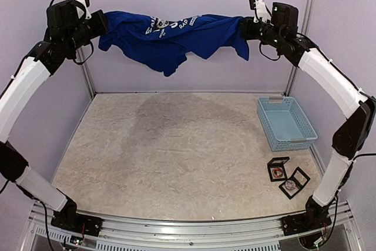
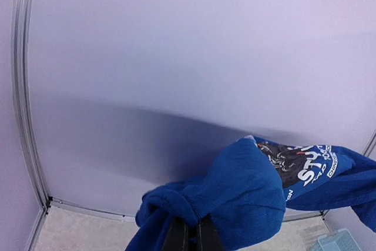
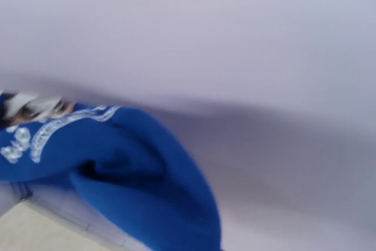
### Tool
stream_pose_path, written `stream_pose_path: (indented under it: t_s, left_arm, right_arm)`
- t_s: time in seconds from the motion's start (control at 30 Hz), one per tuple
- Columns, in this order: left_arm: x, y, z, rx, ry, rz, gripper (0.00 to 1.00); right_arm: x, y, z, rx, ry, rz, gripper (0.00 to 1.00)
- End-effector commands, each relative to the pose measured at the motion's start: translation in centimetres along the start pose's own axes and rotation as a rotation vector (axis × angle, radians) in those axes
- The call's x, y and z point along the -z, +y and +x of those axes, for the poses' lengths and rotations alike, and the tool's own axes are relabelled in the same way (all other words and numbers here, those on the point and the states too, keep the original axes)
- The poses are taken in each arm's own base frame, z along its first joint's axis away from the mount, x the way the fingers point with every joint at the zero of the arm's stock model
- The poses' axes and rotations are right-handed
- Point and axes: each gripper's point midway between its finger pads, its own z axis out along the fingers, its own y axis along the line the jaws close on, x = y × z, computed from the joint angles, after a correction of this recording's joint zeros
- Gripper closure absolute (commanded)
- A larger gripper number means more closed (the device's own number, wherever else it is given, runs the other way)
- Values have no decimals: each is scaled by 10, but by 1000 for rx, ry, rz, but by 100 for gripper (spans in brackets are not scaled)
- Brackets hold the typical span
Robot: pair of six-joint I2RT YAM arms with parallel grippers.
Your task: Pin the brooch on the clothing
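Black left gripper (image 1: 98, 25), at ten o'clock, is clamped on one end of the T-shirt (image 1: 176, 42); right gripper (image 1: 245, 27), at two o'clock, grips the other end; the T-shirt sags between them, above the table (image 1: 164, 145); basket (image 1: 286, 123) and two small black cases (image 1: 278, 170) lie at four o'clock.

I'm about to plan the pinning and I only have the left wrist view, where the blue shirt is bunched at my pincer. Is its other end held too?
Observer: Yes. From above, the right pincer is shut on the far end of the shirt, so it hangs stretched above the table.
Operator: What's on the table?
Observer: Two small black boxes lie open at its front right corner. Each has something small inside that I can't make out.
Operator: Anything near them?
Observer: A light-blue basket sits just behind them, along the right edge.
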Motion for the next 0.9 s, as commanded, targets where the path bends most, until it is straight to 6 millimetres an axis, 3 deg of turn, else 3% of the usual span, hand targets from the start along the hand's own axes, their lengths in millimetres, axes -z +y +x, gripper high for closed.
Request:
stream_pose_path:
  t_s: [0.0, 0.07, 0.2, 0.27, 0.37, 0.43, 0.53, 0.6, 0.67, 0.7, 0.73, 0.87]
  left_arm:
    - [24, 16, 97, 49, 215, 1, 100]
    - [46, 16, 134, 132, 293, 40, 100]
    - [79, 17, 229, 191, 501, 89, 100]
    - [86, 31, 268, 206, 576, 51, 100]
    - [86, 34, 308, 242, 650, 57, 100]
    - [79, 34, 324, 247, 672, 55, 100]
    - [65, 28, 340, 238, 710, 64, 100]
    - [56, 25, 346, 237, 713, 68, 100]
    - [50, 21, 354, 243, 725, 77, 100]
    - [48, 20, 357, 244, 732, 80, 100]
    - [47, 20, 362, 241, 741, 79, 100]
    - [51, 22, 377, 229, 765, 78, 100]
  right_arm:
    - [23, 9, 48, -22, 53, -70, 100]
    - [31, 15, 107, -51, 172, -111, 100]
    - [35, 17, 207, -115, 360, -134, 100]
    - [24, 13, 247, -118, 423, -122, 100]
    - [-10, -5, 285, -64, 493, -46, 100]
    - [-38, -30, 306, -22, 537, 60, 100]
    - [-78, -78, 322, 18, 570, 253, 99]
    - [-102, -98, 327, 26, 581, 309, 80]
    - [-117, -111, 334, 35, 603, 342, 48]
    - [-118, -116, 339, 40, 625, 361, 36]
    - [-116, -119, 342, 45, 651, 373, 30]
    - [-90, -113, 338, 62, 719, 350, 16]
